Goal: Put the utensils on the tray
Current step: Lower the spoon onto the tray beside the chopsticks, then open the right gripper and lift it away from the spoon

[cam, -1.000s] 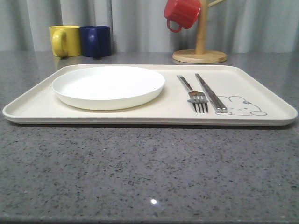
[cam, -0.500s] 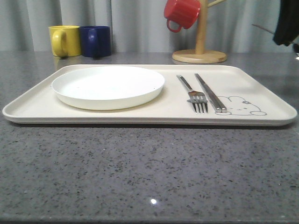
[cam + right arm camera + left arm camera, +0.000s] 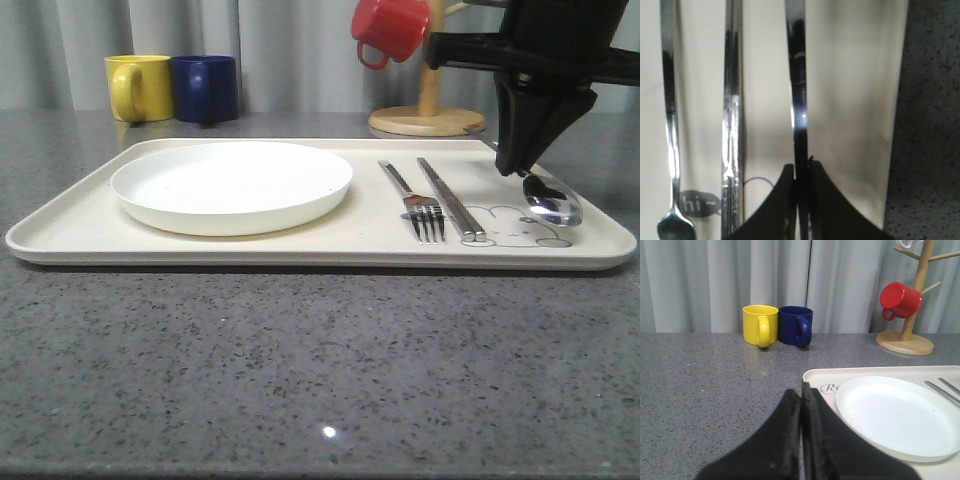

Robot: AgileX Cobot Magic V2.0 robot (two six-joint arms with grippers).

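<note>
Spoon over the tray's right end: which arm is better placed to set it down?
The right. Its gripper is shut on the shiny long-handled metal spoon above the cream rectangular tray, beside the flat metal chopsticks. The left gripper is shut, by the tray's opposite end.

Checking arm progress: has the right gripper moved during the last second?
Yes. The right gripper has come in from the right, now right of the wooden mug tree, over the cream tray.
</note>
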